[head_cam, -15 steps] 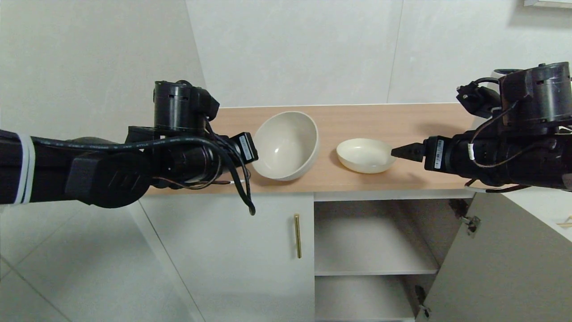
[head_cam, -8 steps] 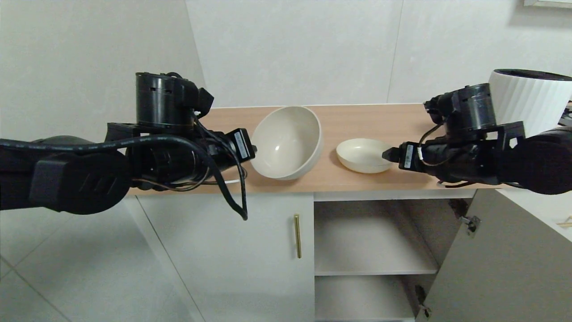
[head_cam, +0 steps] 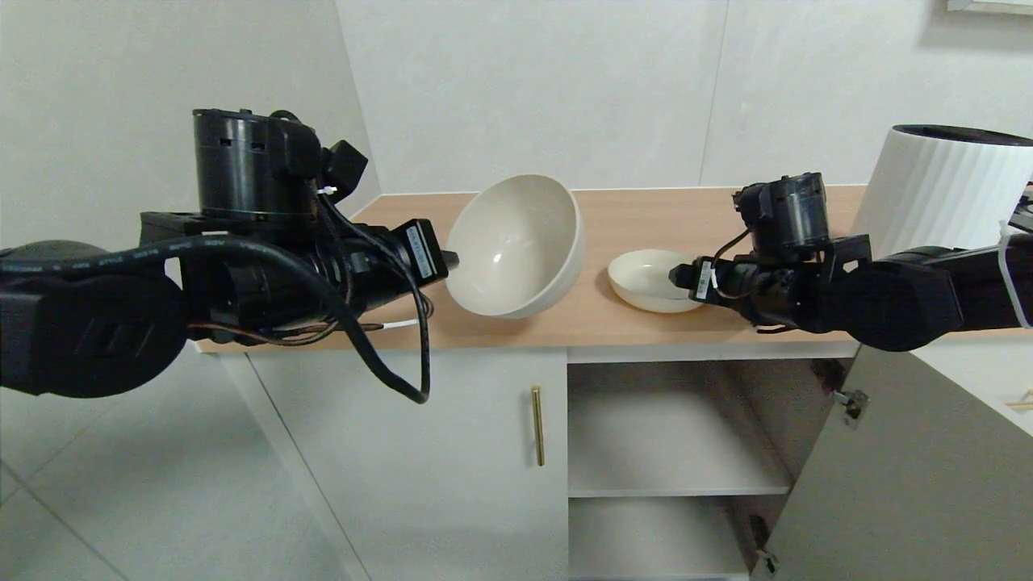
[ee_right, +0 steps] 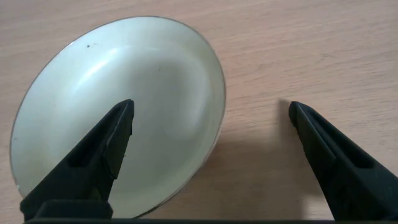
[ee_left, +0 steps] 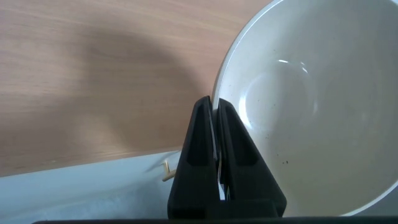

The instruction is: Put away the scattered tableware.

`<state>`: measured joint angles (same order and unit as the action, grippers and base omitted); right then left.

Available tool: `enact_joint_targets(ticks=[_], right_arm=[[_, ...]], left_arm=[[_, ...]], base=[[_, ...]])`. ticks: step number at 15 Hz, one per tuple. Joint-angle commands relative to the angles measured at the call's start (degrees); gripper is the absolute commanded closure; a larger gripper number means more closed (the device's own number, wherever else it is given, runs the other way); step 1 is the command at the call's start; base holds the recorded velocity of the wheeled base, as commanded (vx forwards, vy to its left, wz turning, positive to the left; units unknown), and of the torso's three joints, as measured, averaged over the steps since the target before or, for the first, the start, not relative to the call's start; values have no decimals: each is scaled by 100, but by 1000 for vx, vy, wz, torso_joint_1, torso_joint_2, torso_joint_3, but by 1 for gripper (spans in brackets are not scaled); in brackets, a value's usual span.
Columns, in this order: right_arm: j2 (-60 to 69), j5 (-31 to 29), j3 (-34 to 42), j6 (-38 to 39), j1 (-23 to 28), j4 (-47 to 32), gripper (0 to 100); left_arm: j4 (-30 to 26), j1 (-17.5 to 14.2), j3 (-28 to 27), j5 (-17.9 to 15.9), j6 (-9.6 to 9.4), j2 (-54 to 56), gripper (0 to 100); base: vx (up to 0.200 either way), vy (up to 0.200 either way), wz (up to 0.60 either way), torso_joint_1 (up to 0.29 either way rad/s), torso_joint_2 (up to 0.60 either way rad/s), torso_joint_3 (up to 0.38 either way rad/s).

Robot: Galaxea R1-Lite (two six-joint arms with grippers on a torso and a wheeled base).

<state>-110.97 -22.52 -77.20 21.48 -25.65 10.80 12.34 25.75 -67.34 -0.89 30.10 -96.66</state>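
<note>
Straddling the rim of the small dish point(ee_right: 143, 81), the right jaws stand apart, one inside it, one over the table point(ee_right: 311, 37). Left jaws are clamped on the rim of the big bowl point(head_cam: 516, 242).

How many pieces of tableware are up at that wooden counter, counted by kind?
Deep bowl: 1
Shallow dish: 1
Total: 2

Part of big bowl point(ee_left: 298, 106) beyond L wrist view edge
</note>
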Motion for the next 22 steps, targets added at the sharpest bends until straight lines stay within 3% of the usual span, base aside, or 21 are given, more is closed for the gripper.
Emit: enact_joint_targets(ticks=[1,2,7,11,14,17,18,20,22], right_arm=[[5,2,4,-3,-2,1,0],[5,2,4,-3,-2,1,100],[102,19,30,23,-2,1,100],[427,116,232,49,25,-25,100],[1086,476,671,243,42,-52,100],[1939,1250,1225,436,148,-395,100],[2036,1399,1287,498,148,-491,100],[2466,2322,1462,559,306,-1238,100],[2580,2744,1629,559,394,-1581,100]], left_arm=[[6,1,2,1,5,16,100],[6,1,2,1,5,16,100],[6,1,90,1,-4,95,100],[14,1,353,-219,-13,411,100],[14,1,731,-482,-48,815,100],[76,-8,1144,-1177,-74,1290,100],[76,-8,1188,-1229,-101,1316,100],[85,-8,1487,-1256,-400,1404,100],[85,1,1768,-1256,-777,1378,100]], base=[[0,0,0,0,0,0],[0,0,0,0,0,0],[0,0,0,0,0,0],[0,0,0,0,0,0],[0,0,0,0,0,0],[0,0,0,0,0,0],[0,0,0,0,0,0],[0,0,0,0,0,0],[0,0,0,0,0,0]])
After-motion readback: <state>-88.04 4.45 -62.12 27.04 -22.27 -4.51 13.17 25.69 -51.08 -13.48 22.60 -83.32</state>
